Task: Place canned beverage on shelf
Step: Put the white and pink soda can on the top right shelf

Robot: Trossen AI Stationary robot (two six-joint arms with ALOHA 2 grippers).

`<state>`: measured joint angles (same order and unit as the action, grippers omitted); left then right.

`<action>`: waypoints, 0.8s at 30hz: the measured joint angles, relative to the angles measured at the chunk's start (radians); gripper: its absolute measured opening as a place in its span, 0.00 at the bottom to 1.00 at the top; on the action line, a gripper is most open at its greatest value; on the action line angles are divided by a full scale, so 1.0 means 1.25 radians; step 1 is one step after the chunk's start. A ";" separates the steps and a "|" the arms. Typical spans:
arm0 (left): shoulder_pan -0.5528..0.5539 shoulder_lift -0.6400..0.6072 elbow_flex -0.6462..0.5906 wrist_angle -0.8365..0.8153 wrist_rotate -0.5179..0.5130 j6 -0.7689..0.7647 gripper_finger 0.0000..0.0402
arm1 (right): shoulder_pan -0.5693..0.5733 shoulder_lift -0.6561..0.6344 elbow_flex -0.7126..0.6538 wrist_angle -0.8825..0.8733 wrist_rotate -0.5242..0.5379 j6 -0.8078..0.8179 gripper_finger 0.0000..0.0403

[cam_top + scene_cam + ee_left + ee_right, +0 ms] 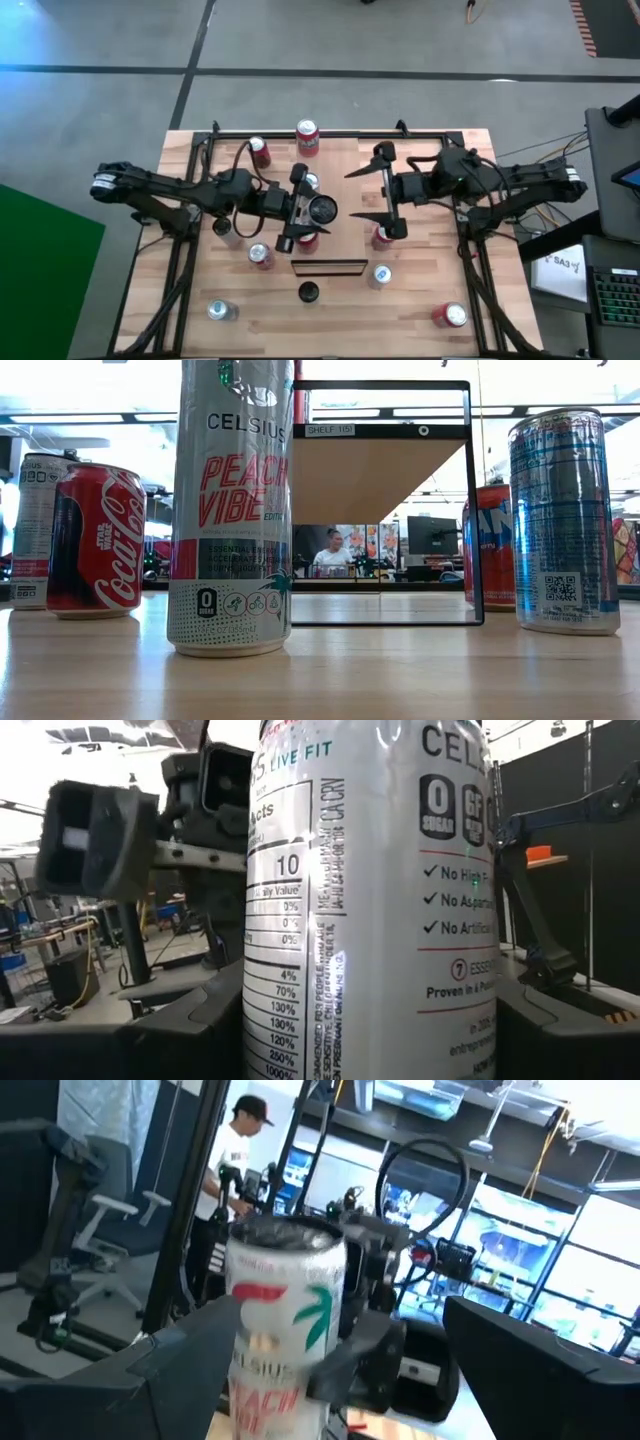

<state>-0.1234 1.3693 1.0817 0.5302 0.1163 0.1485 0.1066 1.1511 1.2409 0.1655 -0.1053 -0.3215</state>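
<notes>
Planked wood is serving as the surface [420, 300], with grey floor beyond it and a workshop room behind. At the centre, a tall white Celsius can [322, 209] is being held upright, its long axis vertical, with its sides being pinched by the jaws of the left gripper [300, 210]; in the left wrist view the can [370, 900] is filling the space between the dark fingers [190, 1030]. In the high view it is being held above the shelf [329, 267], whose light board is stretching back from a thin dark-edged strip toward the front of the surface. In the low view the shelf [380, 465] is standing as a raised light board in a dark frame. The coming move is judged to be a handover to the right gripper, with the can kept upright. The left arm is plainly the nearer one. The right gripper [385, 190] is moving in toward the can, its jaws spread wide and empty. Other cans, among them a red Coca-Cola can [97, 540], are standing scattered around.
</notes>
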 joint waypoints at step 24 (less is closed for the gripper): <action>0.010 0.019 0.002 0.046 -0.109 0.038 0.58 | 0.000 0.136 0.117 -0.002 -0.006 0.008 0.86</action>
<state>-0.1111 1.3926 1.0840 0.5873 -0.0200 0.1967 0.1066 1.3214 1.3874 0.1631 -0.1131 -0.3118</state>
